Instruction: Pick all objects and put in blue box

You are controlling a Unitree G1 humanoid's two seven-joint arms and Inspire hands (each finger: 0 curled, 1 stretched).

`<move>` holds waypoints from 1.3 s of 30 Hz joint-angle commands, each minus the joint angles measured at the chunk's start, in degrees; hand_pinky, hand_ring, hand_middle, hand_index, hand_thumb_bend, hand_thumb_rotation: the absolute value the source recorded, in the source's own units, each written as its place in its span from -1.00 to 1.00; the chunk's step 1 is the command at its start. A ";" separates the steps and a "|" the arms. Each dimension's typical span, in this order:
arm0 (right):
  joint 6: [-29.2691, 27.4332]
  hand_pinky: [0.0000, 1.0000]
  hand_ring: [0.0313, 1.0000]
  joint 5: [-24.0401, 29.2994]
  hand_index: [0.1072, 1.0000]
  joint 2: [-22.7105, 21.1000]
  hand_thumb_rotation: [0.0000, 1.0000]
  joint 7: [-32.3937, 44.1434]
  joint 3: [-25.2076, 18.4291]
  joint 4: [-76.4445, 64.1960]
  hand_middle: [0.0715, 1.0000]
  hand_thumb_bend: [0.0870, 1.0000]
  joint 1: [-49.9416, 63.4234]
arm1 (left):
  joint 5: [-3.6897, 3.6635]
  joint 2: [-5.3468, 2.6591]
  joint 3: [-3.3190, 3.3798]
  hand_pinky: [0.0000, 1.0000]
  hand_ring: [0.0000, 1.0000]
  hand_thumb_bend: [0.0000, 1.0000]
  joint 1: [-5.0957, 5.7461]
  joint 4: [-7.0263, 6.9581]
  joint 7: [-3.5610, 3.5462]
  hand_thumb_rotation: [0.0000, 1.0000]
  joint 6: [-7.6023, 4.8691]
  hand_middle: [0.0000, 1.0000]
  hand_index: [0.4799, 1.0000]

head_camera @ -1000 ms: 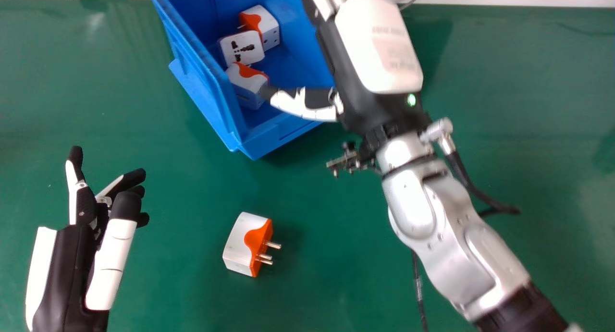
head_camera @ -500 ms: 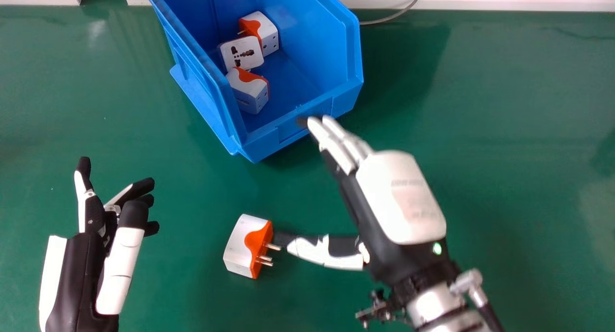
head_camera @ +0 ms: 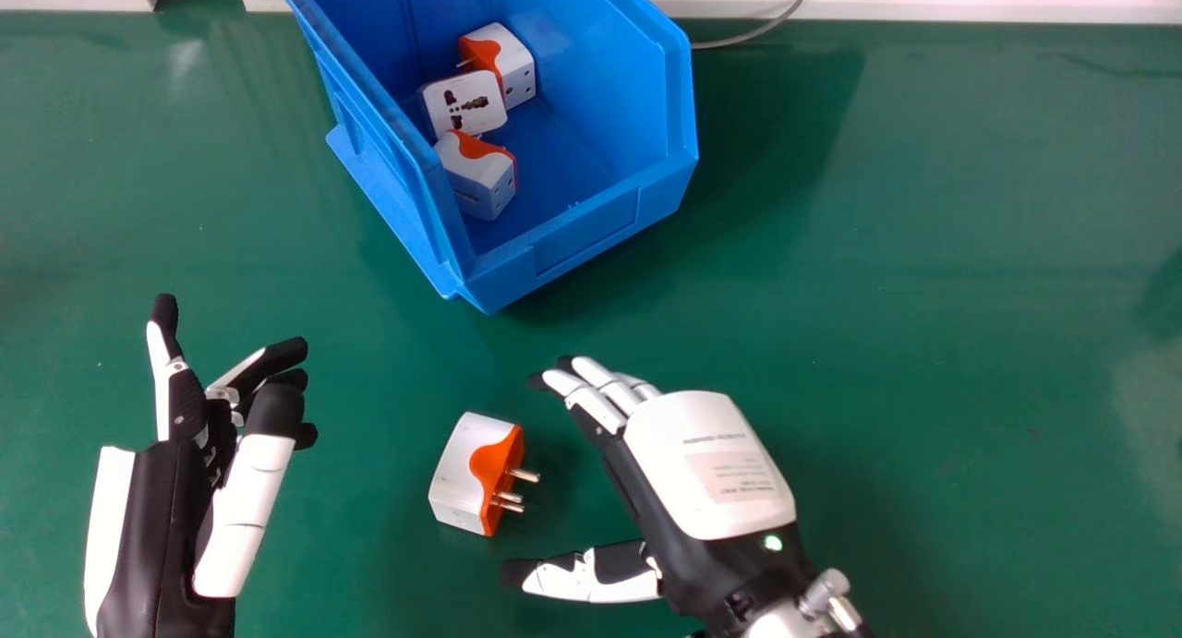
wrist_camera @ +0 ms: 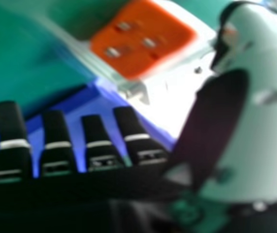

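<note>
The loose adapter (head_camera: 466,476) sits on the green table (head_camera: 923,278), its prongs (head_camera: 517,490) pointing to the robot's right, toward the palm side of the right hand (head_camera: 706,472). Its longer side, as the head view shows it, runs roughly away from the robot with a slight lean, so it lies across the mouth of that hand: fingers beyond the adapter's far end, thumb on the near side. The right hand is nearer than the left hand (head_camera: 242,499), and its fingers and thumb are spread well apart with nothing held between them. The coming move probably calls for a shift toward the robot's left, so the body, not just the prongs, comes between fingers and thumb; closing too soon could catch only the prongs. The left hand, its fingers relaxed, is off to the robot's left. Farther out stands the blue box (head_camera: 586,236), with three adapters (head_camera: 466,102) inside.
</note>
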 commanded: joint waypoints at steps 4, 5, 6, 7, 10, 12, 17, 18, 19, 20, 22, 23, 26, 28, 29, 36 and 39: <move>0.26 0.33 0.62 -0.89 0.63 2.41 -0.02 -0.75 1.94 4.55 0.73 -0.02 -4.27 | 1.12 0.13 -0.19 0.31 0.57 0.92 0.54 -1.08 0.54 0.83 -0.50 0.62 0.39; 0.26 0.33 0.62 -0.78 0.63 2.66 -0.02 -0.84 2.21 5.32 0.72 -0.02 -4.81 | 1.24 0.09 -0.24 0.31 0.57 0.92 0.59 -1.25 0.61 0.83 -0.40 0.62 0.39; 0.29 0.33 0.62 -0.62 0.62 2.96 -0.02 -0.89 2.43 6.02 0.72 -0.02 -5.29 | 1.28 0.07 -0.27 0.31 0.57 0.92 0.59 -1.23 0.67 0.83 -0.48 0.61 0.39; 0.34 0.33 0.62 -0.42 0.61 3.28 -0.02 -0.93 2.60 6.69 0.71 -0.02 -5.75 | 1.35 0.04 -0.33 0.31 0.57 0.93 0.57 -1.15 0.75 0.83 -0.65 0.61 0.39; 0.82 0.34 0.62 -0.12 0.60 4.40 -0.03 -0.82 3.11 9.06 0.70 -0.01 -7.54 | 1.18 0.04 -0.45 0.31 0.57 0.93 0.29 -0.55 0.83 0.83 -1.23 0.61 0.39; 1.12 0.36 0.63 -0.16 0.59 4.84 -0.03 -0.85 3.39 10.29 0.70 -0.01 -8.59 | 1.11 0.11 -0.45 0.31 0.57 0.93 0.21 -0.40 0.84 0.83 -1.36 0.61 0.39; 1.02 0.38 0.63 -0.06 0.60 5.86 0.10 -2.65 4.04 14.13 0.71 -0.03 -11.26 | 1.33 0.21 -0.52 0.31 0.57 0.93 0.51 -0.84 0.86 0.83 -1.42 0.61 0.39; 0.81 0.38 0.62 0.16 0.59 6.03 0.12 -3.20 4.14 14.84 0.70 -0.03 -11.60 | 1.31 0.24 -0.50 0.31 0.57 0.93 0.53 -0.82 0.84 0.83 -1.49 0.61 0.39; 0.68 0.37 0.61 0.35 0.59 6.19 0.13 -3.60 4.25 15.60 0.70 -0.03 -11.95 | 1.33 0.26 -0.51 0.31 0.57 0.93 0.51 -0.77 0.85 0.83 -1.57 0.61 0.39; 0.57 0.37 0.61 0.50 0.58 6.36 0.13 -3.98 4.40 16.55 0.69 -0.03 -12.42 | 1.34 0.27 -0.53 0.31 0.57 0.93 0.49 -0.76 0.84 0.83 -1.57 0.61 0.39; 0.48 0.34 0.59 0.82 0.57 6.87 0.15 -4.70 4.60 18.32 0.68 -0.03 -13.28 | 1.32 0.31 -0.57 0.32 0.57 0.92 0.66 -0.95 0.75 0.83 -1.52 0.61 0.39; 0.59 0.34 0.59 0.93 0.57 7.18 0.15 -4.86 4.69 19.13 0.68 -0.03 -13.67 | 1.28 0.30 -0.59 0.32 0.57 0.92 0.74 -1.05 0.70 0.83 -1.46 0.61 0.39; 0.86 0.33 0.57 1.16 0.55 7.64 0.16 -4.94 4.89 20.62 0.66 -0.03 -14.45 | 1.13 0.23 -0.64 0.32 0.58 0.95 0.94 -1.18 0.65 0.84 -1.43 0.62 0.40; 0.98 0.32 0.57 1.16 0.55 7.73 0.16 -4.89 5.04 21.24 0.65 -0.04 -14.72 | 1.10 0.19 -0.72 0.33 0.58 0.95 1.15 -1.48 0.62 0.84 -1.36 0.62 0.41; 1.06 0.32 0.57 1.13 0.55 7.75 0.16 -4.80 5.13 21.47 0.65 -0.04 -14.82 | 1.12 0.17 -0.77 0.33 0.58 0.95 1.28 -1.67 0.60 0.85 -1.31 0.62 0.41; 1.81 0.31 0.56 0.67 0.52 8.24 0.14 -5.02 6.13 23.50 0.64 -0.06 -15.31 | 1.14 0.05 -0.99 0.35 0.60 0.93 1.68 -1.70 0.62 0.86 -1.80 0.63 0.44; 2.34 0.31 0.55 0.41 0.50 8.49 0.13 -4.99 6.56 24.64 0.61 -0.07 -15.60 | 1.14 0.08 -1.12 0.38 0.61 0.90 1.88 -1.60 0.64 0.88 -2.16 0.64 0.46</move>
